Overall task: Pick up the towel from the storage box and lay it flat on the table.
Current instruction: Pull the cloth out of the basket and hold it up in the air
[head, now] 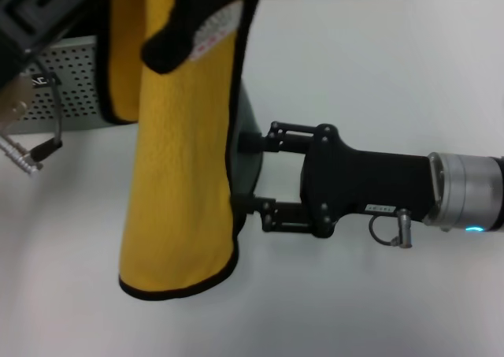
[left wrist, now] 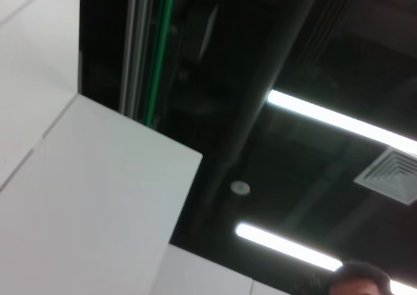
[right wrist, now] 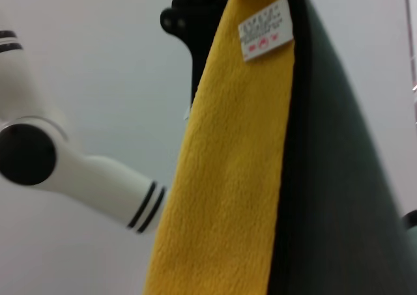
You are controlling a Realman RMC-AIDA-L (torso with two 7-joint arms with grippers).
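Towel hangs touching the right tool

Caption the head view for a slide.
Left end effector hangs the yellow, black-hemmed towel above the white table; right end effector spreads beside it.

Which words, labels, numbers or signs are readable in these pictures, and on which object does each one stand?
No text can be read.
White tag on the towel: printed lines and red marks, too blurred.
Small label on the right gripper: too small.
Black label on the storage box: white lettering, mostly hidden, unreadable.
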